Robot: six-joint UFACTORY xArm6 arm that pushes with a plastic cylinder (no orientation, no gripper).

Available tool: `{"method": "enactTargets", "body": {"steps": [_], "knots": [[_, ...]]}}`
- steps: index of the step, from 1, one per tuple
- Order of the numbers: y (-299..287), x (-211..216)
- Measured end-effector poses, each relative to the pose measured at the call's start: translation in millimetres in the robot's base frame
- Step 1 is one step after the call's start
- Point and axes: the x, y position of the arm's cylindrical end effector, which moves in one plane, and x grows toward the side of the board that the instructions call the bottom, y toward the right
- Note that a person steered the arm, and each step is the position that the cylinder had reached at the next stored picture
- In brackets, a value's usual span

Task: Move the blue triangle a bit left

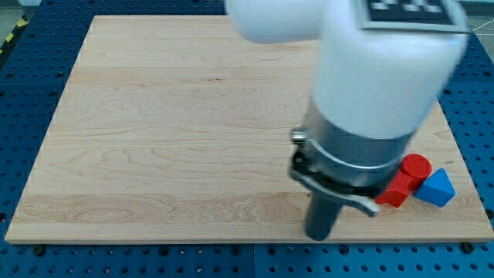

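Blue triangle [437, 188] sits near the wooden board's [170, 131] lower right corner, touching a red cylinder [417, 167] on its upper left. Just beside those, toward the view's left, a second red block [395, 189], partly hidden by the arm [370, 85], shape unclear. My tip [319, 234] rests on the board to the view's left of the cluster, apart from it, close to the bottom edge. No jaws here, just the rod.
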Motion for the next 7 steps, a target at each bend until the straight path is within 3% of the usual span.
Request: {"method": "enactTargets", "body": {"steps": [3,4,5,6,7], "knots": [[85.2,0.6],[143.5,0.1],[146.4,0.2],[208.7,-1.0],[208.9,-1.1]]}}
